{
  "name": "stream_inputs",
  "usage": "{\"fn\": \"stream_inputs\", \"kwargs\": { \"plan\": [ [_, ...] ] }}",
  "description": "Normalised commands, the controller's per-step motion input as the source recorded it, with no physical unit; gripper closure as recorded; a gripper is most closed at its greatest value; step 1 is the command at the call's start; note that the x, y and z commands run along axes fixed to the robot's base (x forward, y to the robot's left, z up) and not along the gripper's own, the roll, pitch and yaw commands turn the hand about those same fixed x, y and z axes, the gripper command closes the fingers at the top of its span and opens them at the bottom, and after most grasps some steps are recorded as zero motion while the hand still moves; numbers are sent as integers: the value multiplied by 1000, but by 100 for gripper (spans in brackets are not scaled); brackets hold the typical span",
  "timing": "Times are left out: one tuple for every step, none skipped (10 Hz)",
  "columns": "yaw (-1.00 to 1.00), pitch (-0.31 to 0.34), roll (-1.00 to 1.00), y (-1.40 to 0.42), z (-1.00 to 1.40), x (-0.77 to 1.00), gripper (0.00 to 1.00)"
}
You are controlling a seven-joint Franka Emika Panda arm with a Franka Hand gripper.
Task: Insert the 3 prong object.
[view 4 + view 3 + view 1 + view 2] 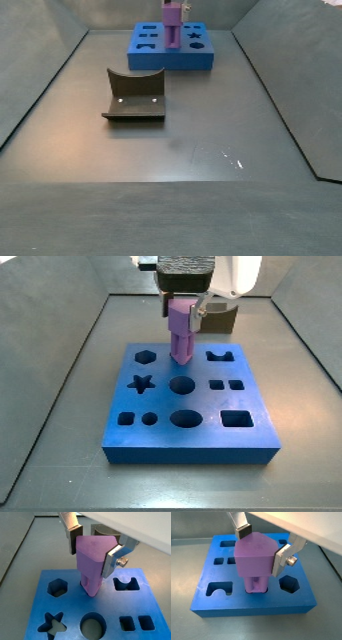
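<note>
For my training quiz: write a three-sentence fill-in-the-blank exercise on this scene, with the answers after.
1. The claw is shut on the ____ 3 prong object.
2. That piece stands upright with its lower end at the ____ block.
3. The cutout beside the hexagon hole nearer the camera is shaped like a ____.
Answers: purple; blue; star

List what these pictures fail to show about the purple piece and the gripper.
- The 3 prong object's lower end: sunk in the blue block's slot in both wrist views, depth unclear.
- Its prongs' tips: hidden in the slot.
- The gripper above the fingers: cut by the frame edge.
- In a side view the piece is too small for detail.
</note>
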Motion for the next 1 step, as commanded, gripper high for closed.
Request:
{"fn": "stream_inputs", "kwargs": {
  "plan": [
    [0, -6, 0, 0, 0, 0, 100]
  ]
}}
